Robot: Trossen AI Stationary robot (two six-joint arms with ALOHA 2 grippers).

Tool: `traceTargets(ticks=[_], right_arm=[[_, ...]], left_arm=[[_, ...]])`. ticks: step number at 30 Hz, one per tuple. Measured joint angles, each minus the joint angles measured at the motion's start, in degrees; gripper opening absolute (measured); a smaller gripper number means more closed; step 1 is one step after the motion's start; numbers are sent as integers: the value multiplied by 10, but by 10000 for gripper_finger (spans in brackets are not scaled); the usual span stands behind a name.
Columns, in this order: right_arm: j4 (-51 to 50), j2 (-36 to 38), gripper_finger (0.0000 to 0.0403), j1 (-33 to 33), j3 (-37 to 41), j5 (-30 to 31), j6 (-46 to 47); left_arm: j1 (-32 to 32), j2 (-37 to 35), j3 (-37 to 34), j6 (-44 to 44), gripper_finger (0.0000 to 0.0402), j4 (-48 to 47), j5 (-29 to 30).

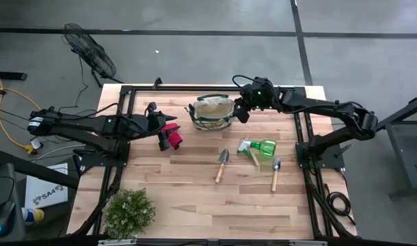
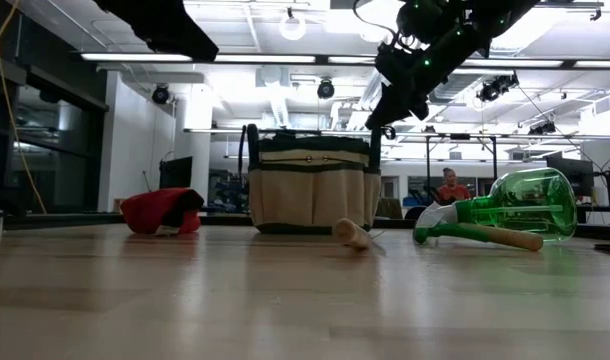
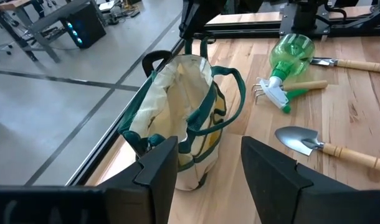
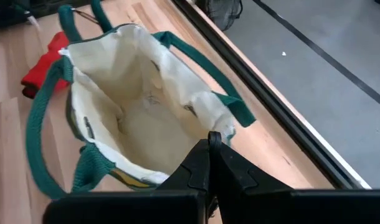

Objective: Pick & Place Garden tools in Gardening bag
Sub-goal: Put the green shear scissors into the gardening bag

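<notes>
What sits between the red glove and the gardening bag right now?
Nothing: in the high view, bare wood runs from the glove to the gardening bag. The low view shows the same empty stretch.

Two dark jointed arms, black cables along links, green indicator lights, blocky matte-black fingers (image 3: pixel 274 180)

So the gardening bag (image 1: pixel 213 113) is sitting upright near the far edge of the table, beige fabric with dark green trim and loop handles, mouth open, and it looks empty inside. The red glove is lying on the wood off to its left. Nearer the front there's one wooden-handled trowel (image 1: pixel 222 165) and a second trowel (image 1: pixel 275 173) to its right. Between them, a bit further back, the green see-through sprayer (image 1: pixel 262 147) is on its side, with the wire rake (image 1: pixel 250 152) right up against it.
</notes>
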State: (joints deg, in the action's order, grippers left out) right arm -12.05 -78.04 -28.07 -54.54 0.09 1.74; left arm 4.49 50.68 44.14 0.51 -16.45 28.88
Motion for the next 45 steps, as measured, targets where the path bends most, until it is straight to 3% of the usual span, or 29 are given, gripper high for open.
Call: traceTargets(ticks=[16,28,32,41,45], right_arm=[[72,-48,4,-13,-2,-9,0],[71,-14,7,-13,0,-28,-4],[65,7,47,-13,0,-46,-2],[59,24,212,-13,0,-31,16],[55,24,266,-13,0,-25,16]], left_arm=[[0,0,1,0,170,-2,0],[0,0,1,0,170,-4,0],[0,0,1,1,170,-4,0],[0,0,1,3,170,-4,-2],[0,0,1,3,170,-4,-2]])
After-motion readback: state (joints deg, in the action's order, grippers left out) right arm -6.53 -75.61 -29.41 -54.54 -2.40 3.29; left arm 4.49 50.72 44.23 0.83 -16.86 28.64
